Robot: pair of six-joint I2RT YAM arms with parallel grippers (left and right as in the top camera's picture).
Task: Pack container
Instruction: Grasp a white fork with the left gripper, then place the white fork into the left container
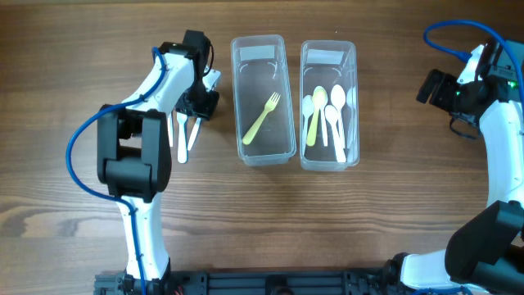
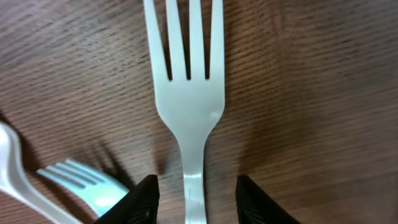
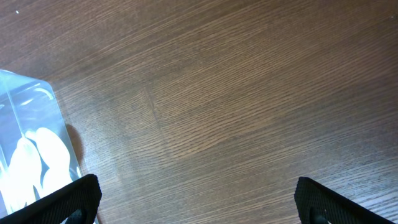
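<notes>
Two clear containers stand side by side. The left container (image 1: 264, 152) holds one yellow-green fork (image 1: 262, 117). The right container (image 1: 328, 162) holds several white and pale yellow spoons (image 1: 327, 115). My left gripper (image 1: 201, 100) is low over the table, left of the containers. In the left wrist view its jaws (image 2: 196, 190) are open on either side of a white fork's (image 2: 189, 106) handle, with a gap on both sides. My right gripper (image 1: 434, 86) is wide open and empty (image 3: 199, 193) over bare table, right of the spoon container (image 3: 25, 149).
Two more white forks (image 1: 187, 135) lie on the table just below my left gripper. In the left wrist view a pale fork head (image 2: 84, 180) and a white handle (image 2: 12, 168) show at the lower left. The table is dark wood.
</notes>
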